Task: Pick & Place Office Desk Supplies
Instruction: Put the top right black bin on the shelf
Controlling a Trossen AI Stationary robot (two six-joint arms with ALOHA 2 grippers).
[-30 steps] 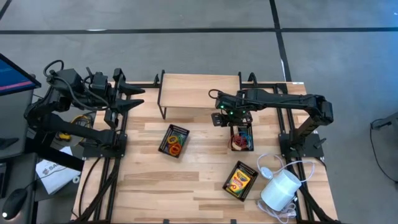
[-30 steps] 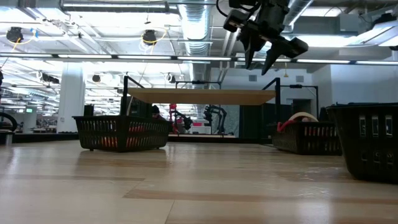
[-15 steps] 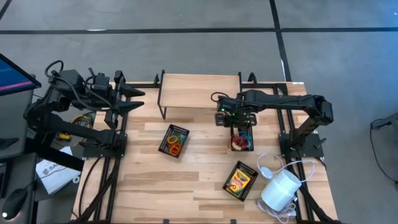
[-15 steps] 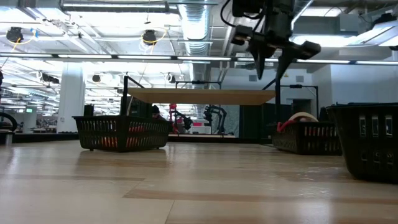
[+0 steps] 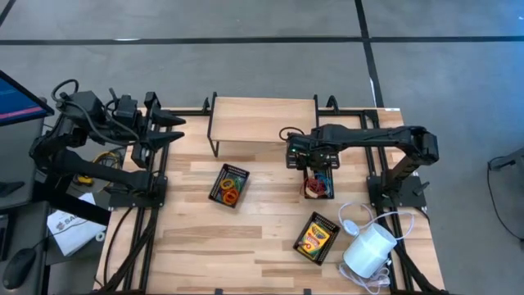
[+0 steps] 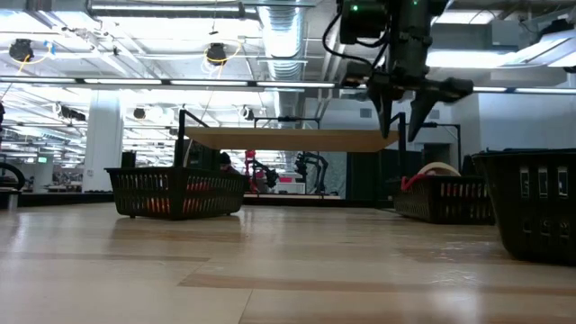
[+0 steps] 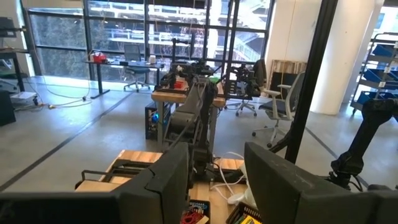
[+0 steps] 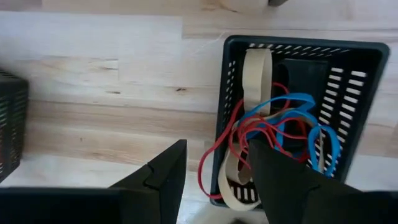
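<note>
Right jaws: the right gripper (image 5: 314,161) hangs above the near end of a black mesh tray (image 8: 367,93) — parted to a middling gap, holding nothing, tips pointing down.
Target below the jaws: a tangle of elastic loops (image 8: 267,134) — red, blue and a broad cream band — lies in that tray just ahead of the tips; one red loop spills over the tray wall onto the bench (image 8: 93,81).
Step in hand, as I judge it: lowering into the tray to pick out a loop.
How to do it well: centre the gap over a raised strand — the cream band or the red arc stands proud of the pile — so that one tip goes each side; come straight down clear of the mesh wall; close only once a strand sits between the tips.
Risk: loops are interlaced, so a lift may drag several, or tug the light tray.
Other supplies: a crayon box (image 5: 315,238) lies in another tray well to one side of the jaws; a third tray (image 5: 228,186) holds orange and yellow loops.
Left jaws: the left gripper (image 5: 168,130) waits off at the bench edge — partly open, empty.
</note>
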